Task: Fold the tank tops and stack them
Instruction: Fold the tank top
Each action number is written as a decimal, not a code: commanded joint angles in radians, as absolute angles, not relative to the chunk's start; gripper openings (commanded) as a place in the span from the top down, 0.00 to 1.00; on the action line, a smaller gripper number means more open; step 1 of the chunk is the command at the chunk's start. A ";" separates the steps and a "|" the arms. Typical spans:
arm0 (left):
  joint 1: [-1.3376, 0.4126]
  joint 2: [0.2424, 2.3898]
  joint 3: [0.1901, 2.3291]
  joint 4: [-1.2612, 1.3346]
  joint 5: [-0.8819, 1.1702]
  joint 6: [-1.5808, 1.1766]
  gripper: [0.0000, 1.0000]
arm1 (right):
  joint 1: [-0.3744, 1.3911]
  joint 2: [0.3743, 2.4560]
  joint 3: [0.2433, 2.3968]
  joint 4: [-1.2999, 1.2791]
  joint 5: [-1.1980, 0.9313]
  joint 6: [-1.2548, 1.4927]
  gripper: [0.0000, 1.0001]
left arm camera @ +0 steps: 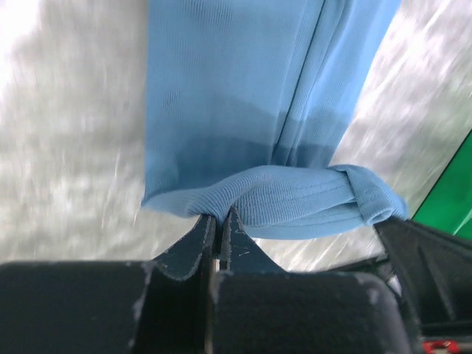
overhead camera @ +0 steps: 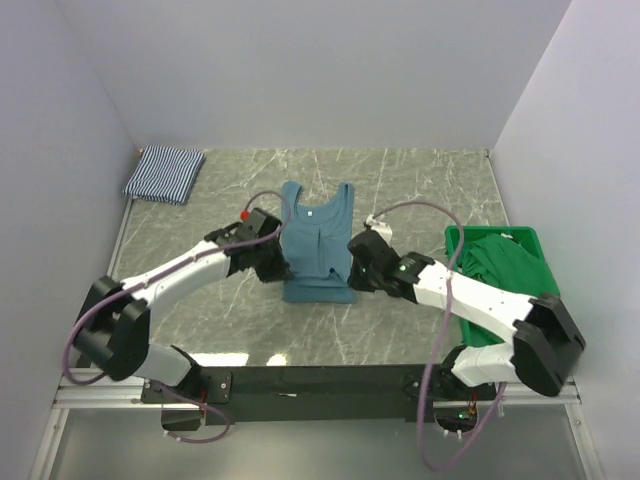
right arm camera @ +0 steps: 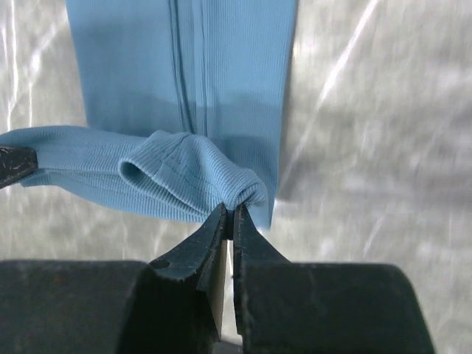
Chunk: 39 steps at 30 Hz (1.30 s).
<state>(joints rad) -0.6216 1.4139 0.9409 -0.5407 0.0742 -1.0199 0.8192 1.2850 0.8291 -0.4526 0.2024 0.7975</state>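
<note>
The teal tank top (overhead camera: 318, 240) lies in the middle of the marbled bench (overhead camera: 420, 190), neck toward the far wall, its sides apparently folded in so that it forms a narrow strip. The left gripper (left arm camera: 220, 221) has its jaws pressed together on the near-left corner of the hem, and the right gripper (right arm camera: 230, 214) has its jaws pinching the near-right corner; both wrist views show the ribbed hem bunched and raised off the bench between them. The step in hand looks like the crosswise fold, hem toward neckline. The next move calls for both arms to carry their corners away from the bases together, level and at one pace so the strip does not skew, then lay the hem near the straps and let go. The striped tank top (overhead camera: 165, 173) sits folded in the far-left corner, the likely stacking spot, well apart from the green crate (overhead camera: 455, 238) on the right
</note>
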 commanded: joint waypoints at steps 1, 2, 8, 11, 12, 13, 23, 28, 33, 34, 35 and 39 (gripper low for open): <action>-0.566 1.491 1.050 -0.511 0.075 -0.945 0.99 | 0.747 1.362 0.946 -0.374 0.204 0.687 0.98; -0.546 1.512 1.069 -0.505 0.075 -0.942 0.99 | 0.730 1.409 0.968 -0.368 0.196 0.675 0.98; -0.453 1.696 1.221 -0.471 0.106 -0.917 0.99 | 0.626 1.625 1.172 -0.341 0.121 0.586 0.99; -0.413 1.810 1.330 -0.462 0.121 -0.897 1.00 | 0.568 1.748 1.297 -0.365 0.081 0.557 0.97; -0.402 1.868 1.357 -0.459 0.139 -0.878 0.97 | 0.557 1.778 1.349 -0.371 0.075 0.552 0.94; -0.390 1.899 1.409 -0.440 0.164 -0.865 0.93 | 0.546 1.802 1.374 -0.376 0.068 0.543 0.89; -0.319 1.921 1.499 -0.456 0.152 -0.851 0.37 | 0.491 1.847 1.473 -0.433 0.100 0.505 0.54; -0.348 1.822 1.372 -0.428 0.170 -0.885 0.48 | 0.534 1.754 1.352 -0.388 0.104 0.546 0.54; -0.434 1.720 1.186 -0.390 0.109 -0.946 0.54 | 0.618 1.709 1.214 -0.381 0.161 0.606 0.57; -0.443 1.703 1.157 -0.377 0.106 -0.951 0.54 | 0.627 1.686 1.185 -0.353 0.161 0.615 0.57; -0.460 1.686 1.129 -0.368 0.101 -0.959 0.54 | 0.637 1.678 1.155 -0.342 0.161 0.624 0.57; -0.486 1.622 0.990 -0.330 0.112 -0.976 0.52 | 0.650 1.652 1.039 -0.312 0.164 0.655 0.58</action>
<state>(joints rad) -0.4839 1.6844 1.0534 -0.3832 0.1299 -0.9470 0.6548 1.6981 1.0927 -0.3595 0.1272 0.6128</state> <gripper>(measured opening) 0.479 0.420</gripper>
